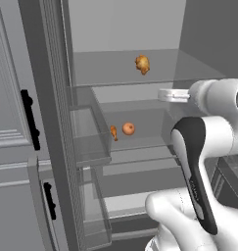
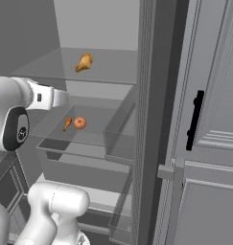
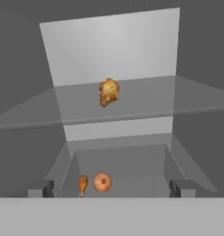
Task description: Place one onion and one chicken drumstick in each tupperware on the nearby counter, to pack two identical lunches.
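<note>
One onion (image 1: 129, 128) sits on the fridge's lower glass shelf (image 1: 140, 143), just beside the slim orange chicken drumstick (image 1: 113, 132). The lumpy golden drumstick (image 1: 142, 64) lies on the upper shelf (image 1: 115, 68). The gripper (image 3: 111, 189) faces the open fridge, well short of the food, jaws spread wide and holding nothing.

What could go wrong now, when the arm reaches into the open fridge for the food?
The onion lies close beside the slim drumstick, so the open pincer might bump one while closing on the other. The chunky drumstick sits on the glass shelf above; the arm could strike its edge.
</note>
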{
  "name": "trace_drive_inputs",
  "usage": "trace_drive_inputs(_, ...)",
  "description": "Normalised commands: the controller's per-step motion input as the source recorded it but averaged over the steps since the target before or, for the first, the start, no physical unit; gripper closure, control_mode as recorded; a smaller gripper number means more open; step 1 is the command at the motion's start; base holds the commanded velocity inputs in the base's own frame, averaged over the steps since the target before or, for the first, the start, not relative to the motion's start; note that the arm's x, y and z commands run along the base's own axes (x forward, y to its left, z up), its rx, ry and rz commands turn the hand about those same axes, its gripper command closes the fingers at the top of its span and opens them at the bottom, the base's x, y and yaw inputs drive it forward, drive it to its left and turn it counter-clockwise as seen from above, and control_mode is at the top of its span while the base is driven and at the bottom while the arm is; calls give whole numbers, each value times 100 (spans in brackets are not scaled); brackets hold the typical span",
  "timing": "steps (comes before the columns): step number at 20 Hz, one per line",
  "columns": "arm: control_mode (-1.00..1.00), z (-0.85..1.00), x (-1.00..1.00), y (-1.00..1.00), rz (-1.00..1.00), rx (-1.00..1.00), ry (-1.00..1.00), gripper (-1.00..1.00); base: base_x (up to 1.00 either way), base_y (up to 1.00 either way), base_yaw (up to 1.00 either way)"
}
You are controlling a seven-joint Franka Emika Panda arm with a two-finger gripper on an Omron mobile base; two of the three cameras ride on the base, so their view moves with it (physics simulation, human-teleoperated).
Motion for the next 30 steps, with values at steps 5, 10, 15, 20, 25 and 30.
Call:
trace_drive_inputs(5, -100, 36, 38, 6, 0, 1, 9, -100, 0, 0, 0)
trace_drive_inputs(10, -100, 2, 77, 1, 0, 0, 20, -100, 0, 0, 0)
trace_drive_inputs(15, -100, -2, 84, 0, 0, 0, 19, -100, 0, 0, 0)
trace_drive_inputs(20, -100, -15, 86, 0, 0, -1, 6, -100, 0, 0, 0)
trace_drive_inputs(25, -100, -30, 89, 0, 0, -3, 0, -100, 0, 0, 0)
trace_drive_inputs(30, -100, -20, 89, 0, 0, -1, 3, -100, 0, 0, 0)
